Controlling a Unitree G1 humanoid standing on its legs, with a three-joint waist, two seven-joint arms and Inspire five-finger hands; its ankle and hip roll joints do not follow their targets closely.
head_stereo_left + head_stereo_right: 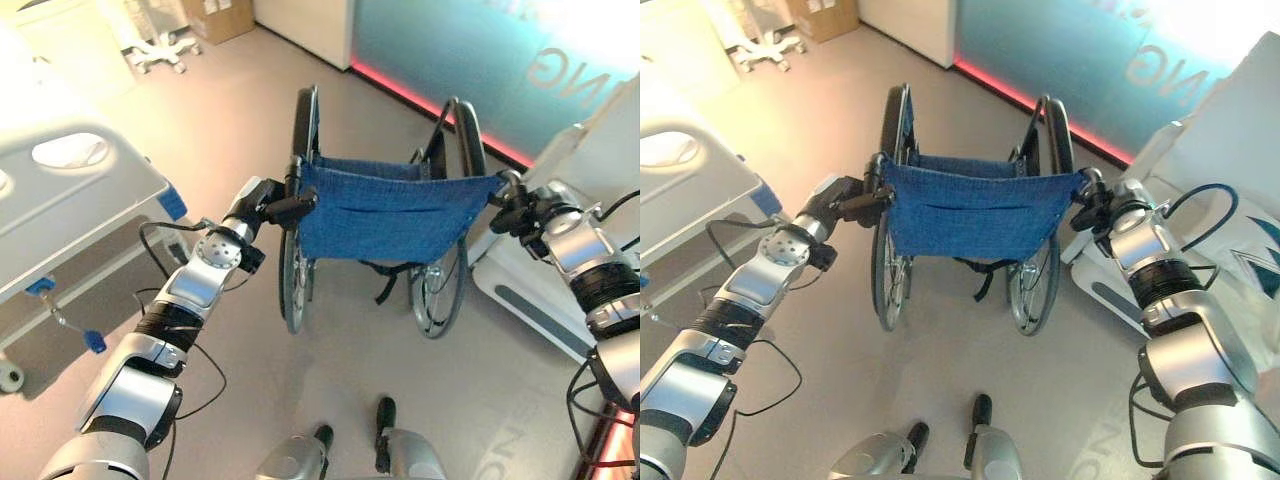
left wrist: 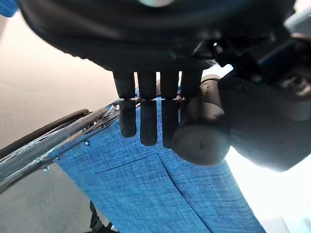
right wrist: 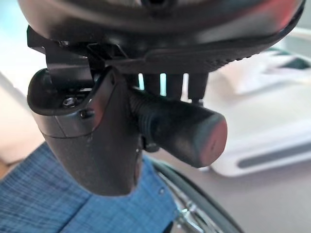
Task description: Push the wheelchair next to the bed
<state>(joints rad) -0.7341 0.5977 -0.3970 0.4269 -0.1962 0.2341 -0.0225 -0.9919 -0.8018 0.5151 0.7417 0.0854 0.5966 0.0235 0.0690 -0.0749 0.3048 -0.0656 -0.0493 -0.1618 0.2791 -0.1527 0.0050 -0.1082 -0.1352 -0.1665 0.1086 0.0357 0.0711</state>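
Note:
The wheelchair [image 1: 385, 210], with a blue cloth back and two large wheels, stands in the middle of the floor facing away from me. My left hand [image 1: 262, 200] is shut on its left push handle [image 1: 295, 208]. In the left wrist view the fingers [image 2: 148, 126] curl over the handle's dark grip [image 2: 199, 141]. My right hand [image 1: 520, 212] is shut on the right push handle [image 3: 189, 131], with the thumb [image 3: 92, 141] across the grip. The white bed [image 1: 80, 190], with blue fittings, lies to the left of the wheelchair, a gap of floor between them.
A white bulky unit [image 1: 540, 290] stands close to the wheelchair's right wheel. A teal glass wall with a red strip [image 1: 450, 50] runs behind. A cardboard box [image 1: 215, 15] and a white wheeled base [image 1: 160, 50] sit at the far left.

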